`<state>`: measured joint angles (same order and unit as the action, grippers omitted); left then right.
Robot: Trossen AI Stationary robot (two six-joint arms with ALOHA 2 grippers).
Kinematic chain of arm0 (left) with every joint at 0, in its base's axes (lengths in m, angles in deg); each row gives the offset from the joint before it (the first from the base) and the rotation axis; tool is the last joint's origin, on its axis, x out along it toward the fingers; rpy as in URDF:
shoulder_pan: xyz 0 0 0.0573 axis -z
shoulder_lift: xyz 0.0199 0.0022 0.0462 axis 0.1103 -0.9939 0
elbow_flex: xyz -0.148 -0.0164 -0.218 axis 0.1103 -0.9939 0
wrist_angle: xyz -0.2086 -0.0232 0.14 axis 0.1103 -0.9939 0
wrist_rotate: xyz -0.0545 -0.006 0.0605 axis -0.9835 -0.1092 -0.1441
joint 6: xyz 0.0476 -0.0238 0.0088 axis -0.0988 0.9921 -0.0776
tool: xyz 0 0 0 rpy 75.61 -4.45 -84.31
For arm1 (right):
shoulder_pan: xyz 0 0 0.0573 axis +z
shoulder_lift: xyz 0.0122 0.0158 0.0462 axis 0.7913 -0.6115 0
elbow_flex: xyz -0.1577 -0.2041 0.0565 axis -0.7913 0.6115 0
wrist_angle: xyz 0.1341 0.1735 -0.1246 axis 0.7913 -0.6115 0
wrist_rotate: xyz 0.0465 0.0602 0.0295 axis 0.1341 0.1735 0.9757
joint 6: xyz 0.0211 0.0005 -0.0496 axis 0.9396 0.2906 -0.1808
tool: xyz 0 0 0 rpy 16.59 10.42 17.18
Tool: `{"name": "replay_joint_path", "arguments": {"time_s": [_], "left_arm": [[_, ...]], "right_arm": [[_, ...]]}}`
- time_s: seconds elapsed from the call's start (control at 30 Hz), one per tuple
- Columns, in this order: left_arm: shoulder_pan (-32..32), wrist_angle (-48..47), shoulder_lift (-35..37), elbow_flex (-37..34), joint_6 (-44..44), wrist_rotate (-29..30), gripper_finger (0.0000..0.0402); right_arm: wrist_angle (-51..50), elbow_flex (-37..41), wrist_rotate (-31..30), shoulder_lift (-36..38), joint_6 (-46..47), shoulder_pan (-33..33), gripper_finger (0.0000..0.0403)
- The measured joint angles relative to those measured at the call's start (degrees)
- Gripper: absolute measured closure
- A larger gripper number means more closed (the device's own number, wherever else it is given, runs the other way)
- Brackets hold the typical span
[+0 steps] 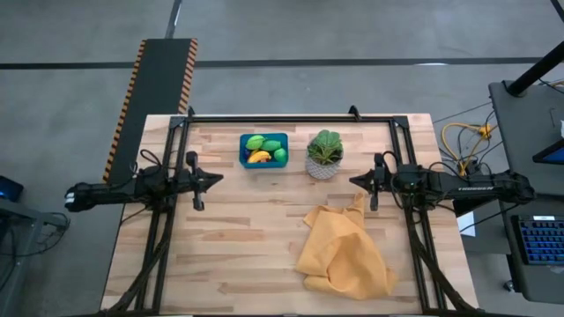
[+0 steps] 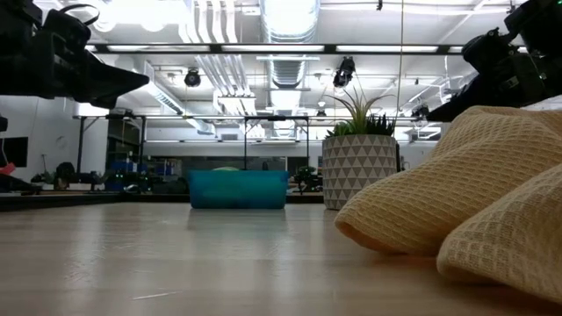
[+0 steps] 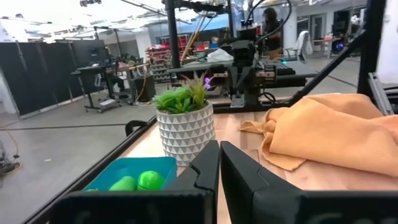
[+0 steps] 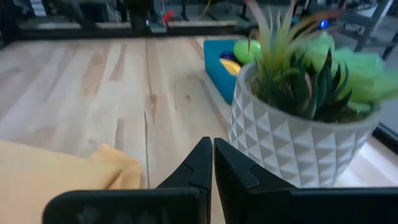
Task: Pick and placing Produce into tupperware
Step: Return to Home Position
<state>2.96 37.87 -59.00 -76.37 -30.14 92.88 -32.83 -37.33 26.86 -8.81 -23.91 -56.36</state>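
Seen from above, the tupperware (image 1: pixel 263 150) at upper centre is hemmed in on its right by the potted plant (image 1: pixel 324 155), just beside it. The lower right is blocked by a crumpled cloth (image 1: pixel 344 251). The table (image 1: pixel 229 246) is left bare at lower left.

1. Found the teal tupperware (image 1: pixel 243 151) upright and open-topped: rectangular, low-walled, near the far edge of the table (image 1: pixel 238 229).
2. Found the produce (image 1: pixel 266 146) heaped inside it — green pieces around a yellow banana (image 1: pixel 259 158).
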Motion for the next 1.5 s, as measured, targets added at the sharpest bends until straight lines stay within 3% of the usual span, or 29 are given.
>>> {"name": "replay_joint_path", "arguments": {"time_s": [0.13,0.33,0.5,0.77,0.93,1.13,1.5], "left_arm": [[0.0,-0.4,0.0,0.0,0.6,1.1,0.0402],[0.0,-1.1,-0.4,0.0,0.8,3.1,0.0402],[0.0,-1.2,-1.8,-0.1,1.1,3.1,0.0401],[0.0,-1.2,-4.6,-0.1,1.5,3.0,0.0401],[0.1,-1.8,-3.9,-0.1,2.6,-2.6,0.0402],[0.1,-2.2,-2.3,-0.1,2.3,-3.4,0.0402],[0.0,-3.9,-0.9,0.2,2.5,-6.9,0.0402]], "right_arm": [[4.6,0.0,2.2,0.1,-1.0,0.0,0.0394],[14.8,-0.1,19.2,0.3,-1.9,0.0,0.0394],[7.9,0.0,14.8,3.4,-1.3,0.0,0.0394],[6.2,1.8,15.0,9.7,-1.4,0.4,0.0394],[6.9,4.1,14.7,14.6,-1.3,0.4,0.0394],[2.0,4.4,15.0,19.2,-0.6,0.4,0.0394],[-0.2,4.4,13.8,19.7,-0.8,0.4,0.0394]]}}
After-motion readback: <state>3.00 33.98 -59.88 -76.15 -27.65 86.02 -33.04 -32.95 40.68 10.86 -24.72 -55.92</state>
